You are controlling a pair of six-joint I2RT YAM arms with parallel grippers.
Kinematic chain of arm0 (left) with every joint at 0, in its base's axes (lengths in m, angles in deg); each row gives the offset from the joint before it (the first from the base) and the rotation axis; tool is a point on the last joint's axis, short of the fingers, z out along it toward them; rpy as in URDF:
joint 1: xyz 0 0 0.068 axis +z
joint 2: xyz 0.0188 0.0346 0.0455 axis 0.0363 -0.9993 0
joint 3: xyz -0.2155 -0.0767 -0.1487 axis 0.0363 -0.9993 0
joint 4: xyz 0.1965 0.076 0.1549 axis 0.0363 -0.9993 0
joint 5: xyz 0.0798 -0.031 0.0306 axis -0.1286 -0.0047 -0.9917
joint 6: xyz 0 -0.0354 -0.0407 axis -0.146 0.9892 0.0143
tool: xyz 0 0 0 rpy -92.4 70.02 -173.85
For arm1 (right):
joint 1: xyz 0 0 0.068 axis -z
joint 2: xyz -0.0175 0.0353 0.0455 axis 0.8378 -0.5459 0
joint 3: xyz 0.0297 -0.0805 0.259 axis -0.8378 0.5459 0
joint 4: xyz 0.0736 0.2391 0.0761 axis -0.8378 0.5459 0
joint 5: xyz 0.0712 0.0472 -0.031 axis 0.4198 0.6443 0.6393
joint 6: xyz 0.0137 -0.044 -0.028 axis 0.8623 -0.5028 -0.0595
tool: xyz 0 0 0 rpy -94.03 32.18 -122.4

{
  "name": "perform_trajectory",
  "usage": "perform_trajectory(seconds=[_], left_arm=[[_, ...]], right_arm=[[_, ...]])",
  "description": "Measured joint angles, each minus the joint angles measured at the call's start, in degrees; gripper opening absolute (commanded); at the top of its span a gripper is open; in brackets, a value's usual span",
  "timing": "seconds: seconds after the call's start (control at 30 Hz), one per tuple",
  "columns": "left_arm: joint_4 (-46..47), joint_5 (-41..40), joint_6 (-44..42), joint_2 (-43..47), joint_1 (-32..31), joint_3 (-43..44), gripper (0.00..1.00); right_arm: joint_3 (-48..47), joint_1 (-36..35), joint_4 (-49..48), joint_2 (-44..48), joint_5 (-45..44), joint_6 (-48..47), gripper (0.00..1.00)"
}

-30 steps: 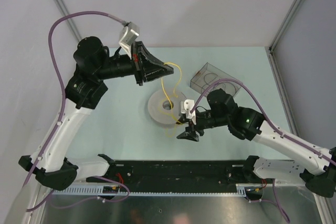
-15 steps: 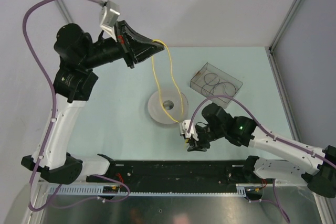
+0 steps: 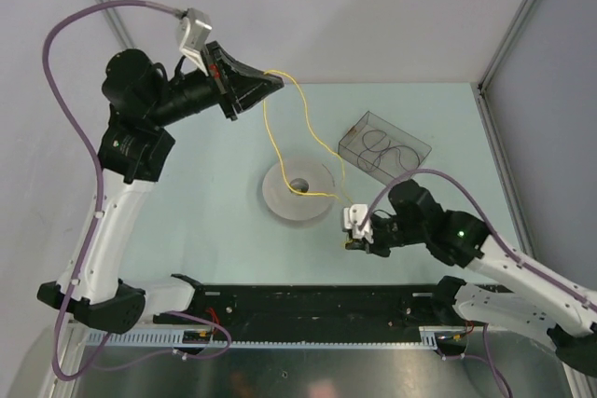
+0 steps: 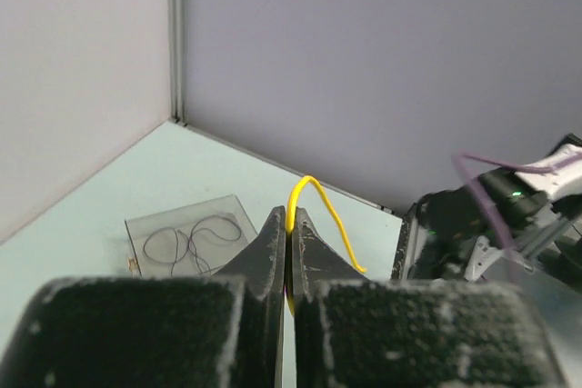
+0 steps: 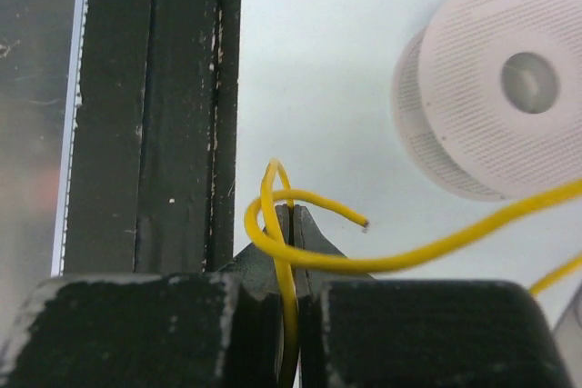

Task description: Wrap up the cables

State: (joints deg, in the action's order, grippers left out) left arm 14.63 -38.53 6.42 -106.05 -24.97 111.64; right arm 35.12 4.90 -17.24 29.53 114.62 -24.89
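The worktop [image 3: 201,202] in front of me is pale green. A white spool [image 3: 280,195] lies flat near its middle. Close to it, just behind and to the right, sits a clear box [image 3: 384,144] with thin dark wire loops inside. A black rail [image 3: 317,303] runs along its near edge.

**Two of each robot part, one of each thing on the table**

There are two arms, the left arm [image 3: 112,216] and the right arm [image 3: 522,272]. Each carries one gripper, making two: the left gripper [image 3: 277,81] and the right gripper [image 3: 350,242]. Two purple hoses run along them, the left hose [image 3: 121,3] and the right hose [image 3: 420,171]. One yellow cable [image 5: 400,264] is in view. There is one white spool [image 3: 280,198] and one clear box [image 3: 353,133]. Thin dark wire [image 3: 378,142] lies inside the box, but its strands cannot be counted. One black rail [image 3: 317,305] crosses the near edge.
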Motion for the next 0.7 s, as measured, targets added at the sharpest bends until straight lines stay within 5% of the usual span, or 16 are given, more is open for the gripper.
perform_trajectory(seconds=[0.43,0.7], left_arm=[[-0.2,-7.5,-2.3,-1.1,-0.5,-21.3,0.0],[-2.1,-11.5,-9.4,-5.7,-11.6,-30.6,0.0]], right_arm=[[-13.0,2.6,-6.7,9.3,-4.8,11.2,0.0],[-22.3,6.9,-14.5,7.3,-8.3,16.9,0.0]])
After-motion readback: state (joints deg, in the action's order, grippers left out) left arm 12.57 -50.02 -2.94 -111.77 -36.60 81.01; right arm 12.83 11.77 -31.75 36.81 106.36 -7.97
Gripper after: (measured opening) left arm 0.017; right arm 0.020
